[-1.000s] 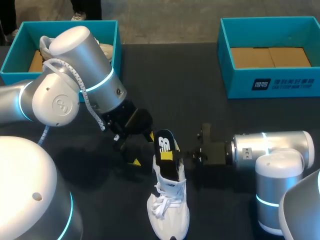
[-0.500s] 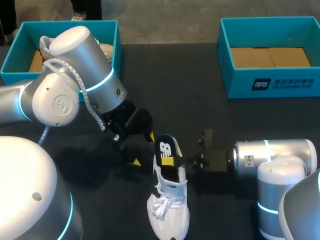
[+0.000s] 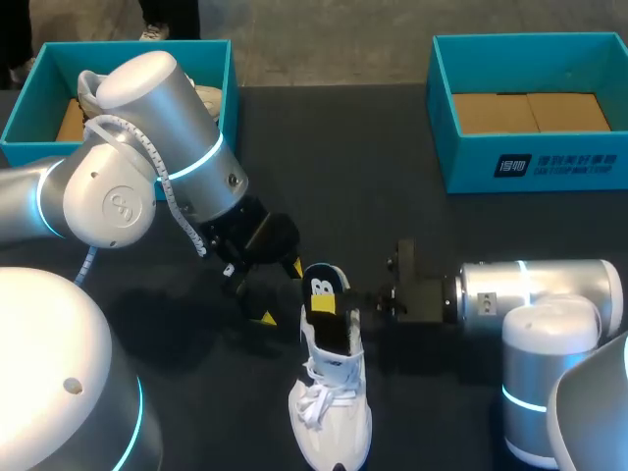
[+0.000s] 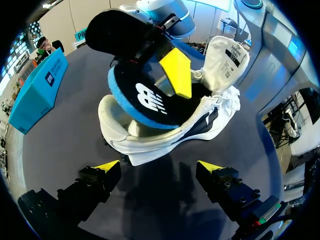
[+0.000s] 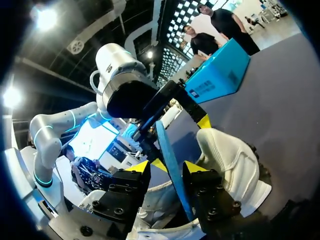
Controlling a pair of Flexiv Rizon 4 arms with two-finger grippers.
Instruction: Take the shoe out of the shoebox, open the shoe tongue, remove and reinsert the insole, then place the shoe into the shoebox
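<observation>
- Head view: the white shoe stands upright on the dark table, toe toward the robot, well apart from both teal boxes.
- The black insole with a blue edge stands tilted, its lower end down in the shoe's opening.
- The right gripper comes in from the side and pinches the insole, one yellow-tipped finger on each face.
- The left gripper hovers just beside the heel, its fingers spread wide and touching nothing.
- Left wrist view: the shoe's tongue stands raised, away from the opening.
- The left shoebox holds another pale shoe; the right shoebox shows only its brown cardboard floor.
</observation>
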